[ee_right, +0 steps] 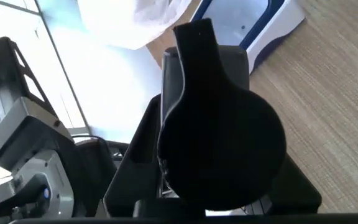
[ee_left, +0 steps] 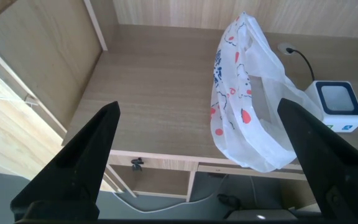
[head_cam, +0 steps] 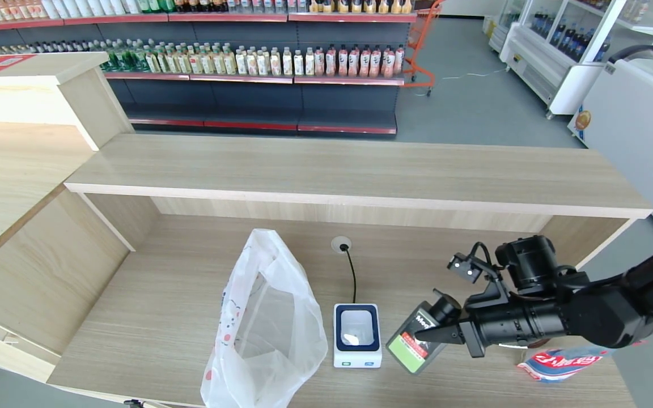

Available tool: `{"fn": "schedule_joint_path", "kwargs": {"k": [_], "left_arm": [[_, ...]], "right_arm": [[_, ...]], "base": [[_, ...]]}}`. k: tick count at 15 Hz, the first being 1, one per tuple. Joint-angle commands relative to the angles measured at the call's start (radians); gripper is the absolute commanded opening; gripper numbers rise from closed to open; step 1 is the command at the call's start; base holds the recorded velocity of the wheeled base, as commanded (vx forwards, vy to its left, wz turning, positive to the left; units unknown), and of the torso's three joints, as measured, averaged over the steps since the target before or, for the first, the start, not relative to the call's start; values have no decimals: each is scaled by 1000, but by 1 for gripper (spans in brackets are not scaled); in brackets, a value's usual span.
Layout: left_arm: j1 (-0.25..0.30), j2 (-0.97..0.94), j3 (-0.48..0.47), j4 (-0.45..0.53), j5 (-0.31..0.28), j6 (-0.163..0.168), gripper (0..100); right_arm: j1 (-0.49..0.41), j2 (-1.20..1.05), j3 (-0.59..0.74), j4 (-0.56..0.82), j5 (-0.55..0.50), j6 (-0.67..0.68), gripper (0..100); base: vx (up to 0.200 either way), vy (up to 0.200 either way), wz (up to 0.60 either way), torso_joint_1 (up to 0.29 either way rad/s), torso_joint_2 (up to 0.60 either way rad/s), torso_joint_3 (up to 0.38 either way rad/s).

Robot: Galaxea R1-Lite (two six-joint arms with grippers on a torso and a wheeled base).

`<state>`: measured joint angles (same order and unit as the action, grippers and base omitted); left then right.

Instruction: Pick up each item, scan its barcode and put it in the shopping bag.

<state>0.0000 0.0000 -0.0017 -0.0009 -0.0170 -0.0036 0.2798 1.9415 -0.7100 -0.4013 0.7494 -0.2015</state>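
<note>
My right gripper (head_cam: 427,331) is shut on a grey container (head_cam: 411,347) with a black cap and a green and red label. It holds the container tilted well above the counter, close to the right side of the white barcode scanner (head_cam: 357,335). In the right wrist view the black cap (ee_right: 219,146) is close up, with the scanner (ee_right: 257,25) beyond it. The white plastic shopping bag (head_cam: 267,334) stands open to the left of the scanner. My left gripper (ee_left: 197,109) hangs open and holds nothing, high above the counter's front edge, with the bag (ee_left: 247,99) below it.
A red, white and blue snack packet (head_cam: 559,362) lies on the counter (head_cam: 151,317) under my right arm. The scanner's cable (head_cam: 352,277) runs back to a hole in the counter. A raised wooden ledge (head_cam: 355,170) and side walls enclose the work surface.
</note>
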Motion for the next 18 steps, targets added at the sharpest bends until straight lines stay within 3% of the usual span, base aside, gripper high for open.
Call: {"fn": "schedule_joint_path", "kwargs": {"k": [1, 3, 12, 18], "left_arm": [[0, 0, 0, -1, 0, -1, 100], [0, 0, 0, -1, 0, 1, 100], [0, 0, 0, -1, 0, -1, 100], [0, 0, 0, -1, 0, -1, 100]], "right_arm": [[30, 119, -32, -50, -28, -18, 0], [53, 163, -63, -102, -51, -13, 0], [134, 286, -258, -108, -107, -12, 0], [154, 312, -259, -159, -142, -16, 0]], "base": [[0, 0, 0, 0, 0, 0], [0, 0, 0, 0, 0, 0], [0, 0, 0, 0, 0, 0], [0, 0, 0, 0, 0, 0]]}}
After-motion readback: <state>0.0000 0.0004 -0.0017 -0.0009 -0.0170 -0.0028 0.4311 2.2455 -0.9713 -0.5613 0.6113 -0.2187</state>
